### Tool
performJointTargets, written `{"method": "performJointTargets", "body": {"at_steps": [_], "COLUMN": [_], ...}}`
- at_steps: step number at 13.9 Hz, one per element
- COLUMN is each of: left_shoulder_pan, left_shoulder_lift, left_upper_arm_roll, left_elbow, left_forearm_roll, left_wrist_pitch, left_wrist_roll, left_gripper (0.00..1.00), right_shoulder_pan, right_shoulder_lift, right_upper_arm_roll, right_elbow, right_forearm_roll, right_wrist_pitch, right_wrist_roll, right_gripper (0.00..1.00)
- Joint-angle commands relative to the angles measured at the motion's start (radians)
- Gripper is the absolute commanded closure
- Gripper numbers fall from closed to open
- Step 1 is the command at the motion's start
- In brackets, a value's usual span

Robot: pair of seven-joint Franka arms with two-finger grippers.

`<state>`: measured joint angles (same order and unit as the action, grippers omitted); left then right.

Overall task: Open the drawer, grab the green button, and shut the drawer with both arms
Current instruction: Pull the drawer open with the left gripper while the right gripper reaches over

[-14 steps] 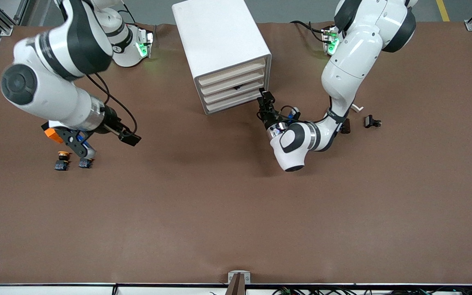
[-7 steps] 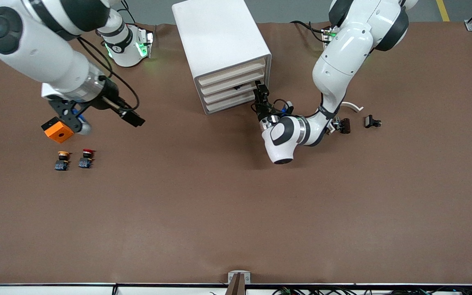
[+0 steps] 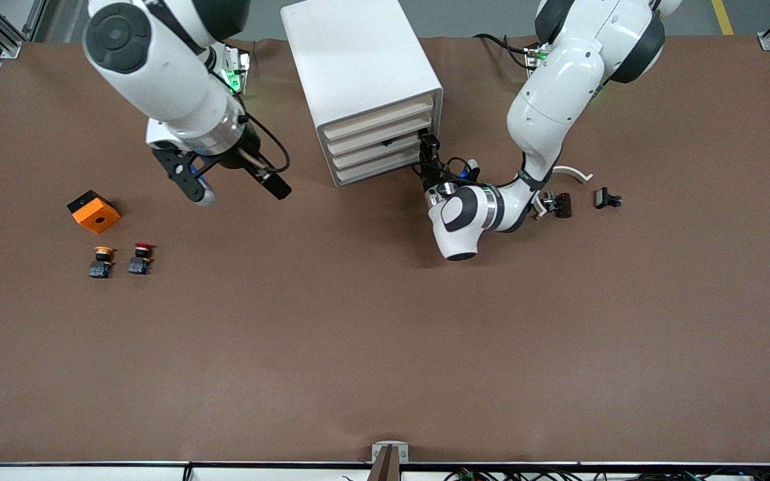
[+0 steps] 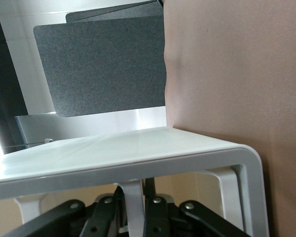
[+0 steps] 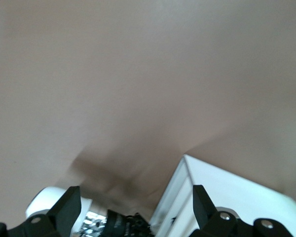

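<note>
Swinging away from the orange block (image 3: 93,212), the right gripper (image 3: 192,186) is now hanging empty, fingers apart, over bare table at the cabinet's (image 3: 361,87) nine o'clock. Left gripper (image 3: 429,151) is pressing against a drawer front, fingers seemingly together on its handle. Green button is nowhere showing, perhaps inside.

My left gripper (image 3: 429,148) sits at the front of the white drawer cabinet (image 3: 363,85); my right gripper (image 3: 192,185) hangs over bare table (image 3: 385,347). An orange block (image 3: 93,211) lies near the yellow-capped button (image 3: 100,261) and red-capped button (image 3: 140,258).

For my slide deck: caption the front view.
Left gripper at the white drawer cabinet; right gripper over bare table.
</note>
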<state>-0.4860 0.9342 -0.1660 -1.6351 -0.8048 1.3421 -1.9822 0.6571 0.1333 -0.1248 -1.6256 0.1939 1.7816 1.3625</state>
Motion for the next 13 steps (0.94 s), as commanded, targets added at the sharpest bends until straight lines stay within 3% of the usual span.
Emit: {"method": "performJointTargets", "body": {"at_steps": [1,4,13], "left_shoulder_pan": [0.006,0.015,0.116], "left_shoulder_lift": [-0.008,-0.009,-0.017], "left_upper_arm_roll": [-0.006,-0.004,0.000], "left_elbow": [-0.009,0.001,0.067], "left_forearm_roll": [-0.016,-0.014,-0.019], "left_wrist_pitch": [-0.009,-0.011,-0.009], "left_wrist_roll": [-0.009,-0.010,-0.012], "left_gripper": [0.94,0.94,0.93], "right_shoulder_pan": [0.093,0.180,0.262], "right_shoulder_lift": [0.055,0.112,0.196], "right_upper_arm_roll": [-0.009,-0.009,-0.009], "right_elbow": [0.006,0.000,0.004], "right_forearm_roll": [-0.063,-0.142,-0.152], "right_wrist_pitch": [0.065,0.067,0.186], "right_wrist_roll": [0.160,0.257,0.316], "right_gripper": [0.00,0.00,0.00]}}
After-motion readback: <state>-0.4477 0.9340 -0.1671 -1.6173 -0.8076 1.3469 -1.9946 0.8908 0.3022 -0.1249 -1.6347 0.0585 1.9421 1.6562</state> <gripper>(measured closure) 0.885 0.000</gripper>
